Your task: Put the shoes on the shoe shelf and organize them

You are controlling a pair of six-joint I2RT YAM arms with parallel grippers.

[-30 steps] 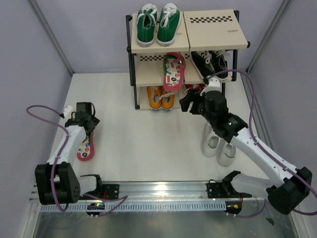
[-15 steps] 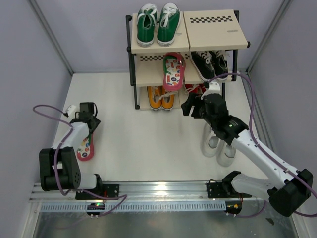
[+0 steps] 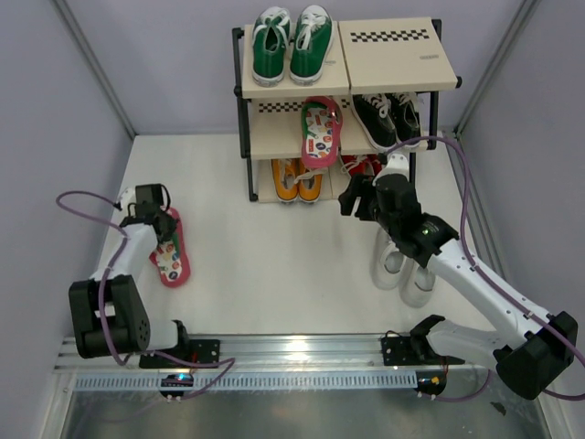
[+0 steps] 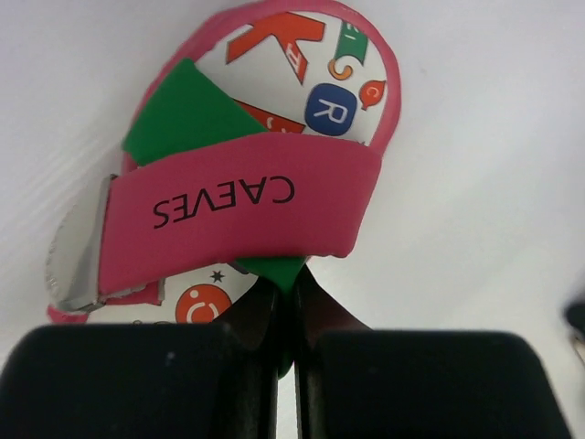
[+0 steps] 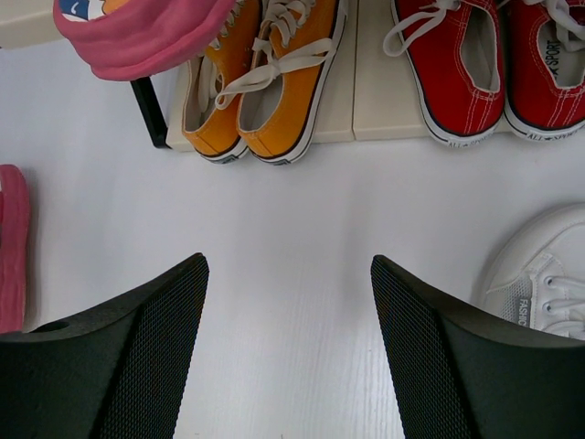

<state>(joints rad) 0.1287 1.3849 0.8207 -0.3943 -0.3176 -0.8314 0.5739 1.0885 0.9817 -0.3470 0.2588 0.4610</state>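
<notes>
A white table (image 3: 274, 265) boxed in by pale grey walls carries the shoe shelf (image 3: 393, 59) at its far edge, near the centre. Green sneakers (image 3: 291, 41) sit on the left half of the top tier. On the middle tier, one pink flip-flop (image 3: 321, 133) lies with its end hanging over the front edge, and black sneakers (image 3: 388, 117) stand just to its right. The orange sneakers (image 3: 297, 180) fill the left of the bottom tier with red sneakers (image 3: 361, 165) beside them, partly hidden by the right arm.

Well apart from the shelf, on the left side of the table, the left gripper (image 3: 158, 219) is clenched on the other flip-flop (image 3: 171, 256). Its wrist camera shows the black fingers (image 4: 260, 315) pressed almost together on the green piece beneath the pink strap marked CAEVES. The sole points toward the near edge, and whether it rests on the table or is raised cannot be told.

The right gripper (image 3: 350, 197) hangs above bare table just in front of the bottom tier, jaws spread wide and holding nothing. Its own camera looks down on the orange and red pairs. The white sneakers (image 3: 402, 270) stand side by side on the table to the right, partly under the right arm, not yet shelved
</notes>
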